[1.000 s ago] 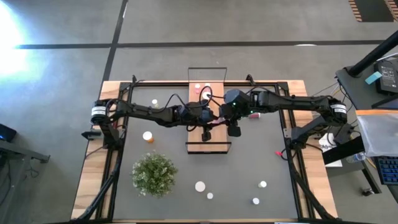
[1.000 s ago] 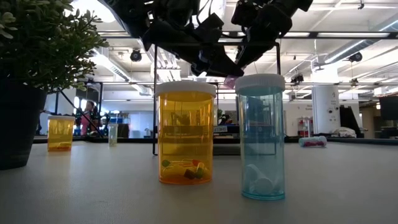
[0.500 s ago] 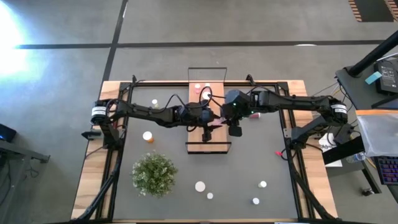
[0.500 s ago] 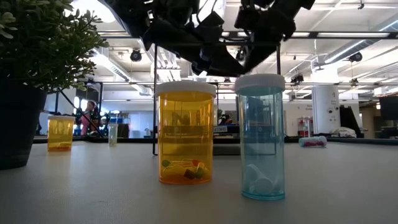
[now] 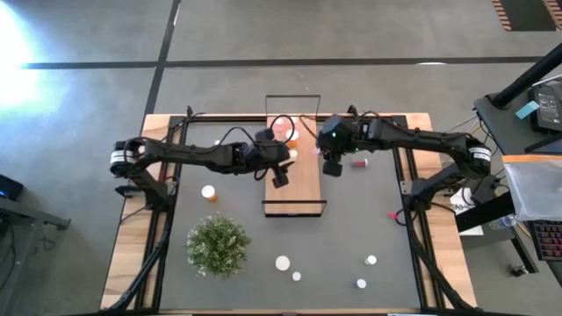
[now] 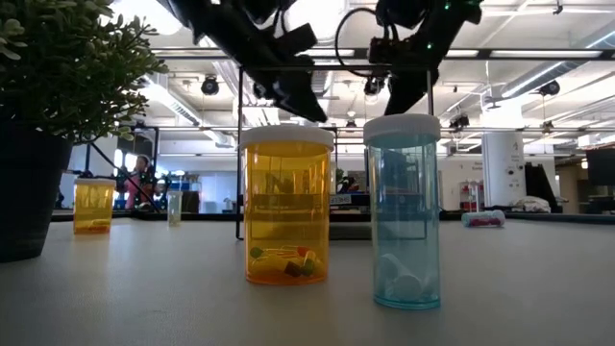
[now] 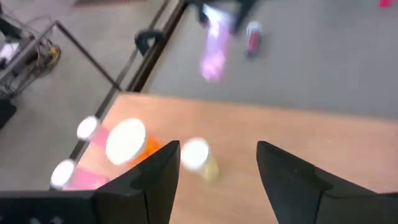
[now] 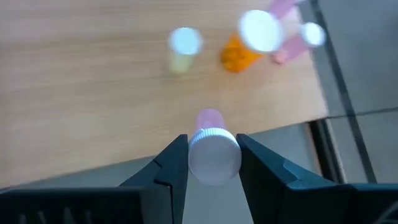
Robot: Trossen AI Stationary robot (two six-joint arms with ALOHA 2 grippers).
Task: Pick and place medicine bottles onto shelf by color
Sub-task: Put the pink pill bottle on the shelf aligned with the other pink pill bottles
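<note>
Grey mat point(image 5: 351, 237), wood shelf point(image 5: 303, 189), left jaws apart, right jaws gripping pink bottle point(image 8: 213, 149).

no readable text, labels, brands or numbers on any bottle, shelf or table

Grey concrete floor point(image 5: 88, 35) around the table point(image 5: 127, 254), crossed by a dark line point(image 5: 263, 62) at 12 o'clock and a second one running diagonally toward 11. Strong glare patch point(image 5: 18, 48) on floor at 10 o'clock. Desk with equipment and a keyboard point(image 5: 546, 239) at 3 o'clock. Low view: open industrial room, exposed ceiling with pipes and strip lights point(image 6: 524, 82), white column point(image 6: 500, 168) at 3 o'clock, distant shelving and benches, a person point(image 6: 135, 181) far back at 9 o'clock. Potted green plant point(image 6: 58, 86) at 9 o'clock, near camera.
</note>
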